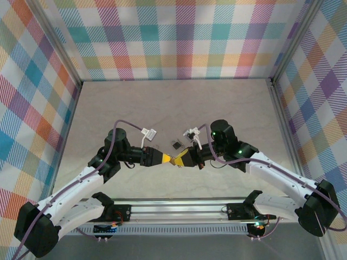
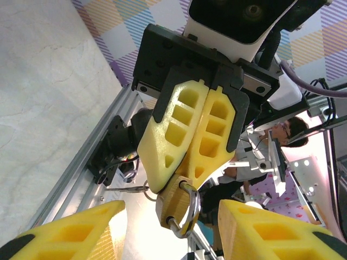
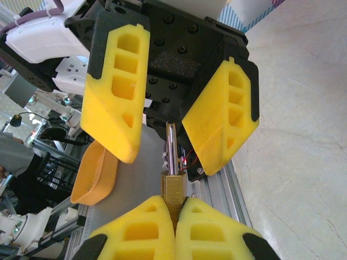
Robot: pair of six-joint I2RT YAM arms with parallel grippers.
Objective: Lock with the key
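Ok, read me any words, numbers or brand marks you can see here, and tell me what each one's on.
None can be read.
The brass padlock shows no legible marking.
The small dark item in the top view is too small to read.

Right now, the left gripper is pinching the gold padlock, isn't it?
Not the left: the right gripper is pinching the gold padlock, as the right wrist view shows. The left gripper stands open, one finger on each side of it.
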